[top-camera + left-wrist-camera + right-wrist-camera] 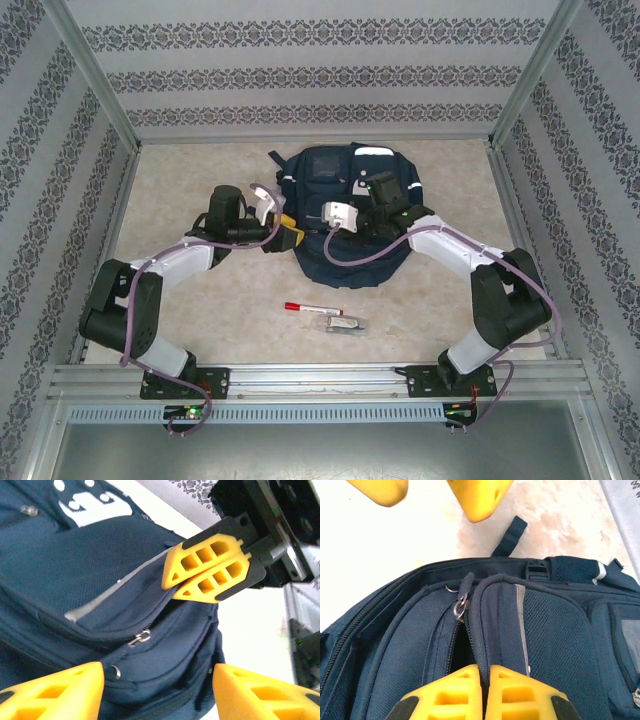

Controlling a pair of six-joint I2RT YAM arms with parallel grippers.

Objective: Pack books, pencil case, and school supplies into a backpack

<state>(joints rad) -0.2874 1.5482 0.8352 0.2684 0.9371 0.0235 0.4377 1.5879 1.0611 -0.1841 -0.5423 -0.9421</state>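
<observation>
Beige tabletop (215, 315), right gripper (485, 680) pinching backpack (320, 185), left gripper (157, 675) spread alongside

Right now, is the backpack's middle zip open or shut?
Partly open: on the backpack, a dark gap shows below the zip pull. How far it runs, cannot tell.

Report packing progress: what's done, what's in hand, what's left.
Done: a zip on the backpack looks partly open; contents hidden. In hand: right tool shut on the fabric beside that zip, left tool open next to it. Left: the marker pen and clear-wrapped item lie on the table.
</observation>
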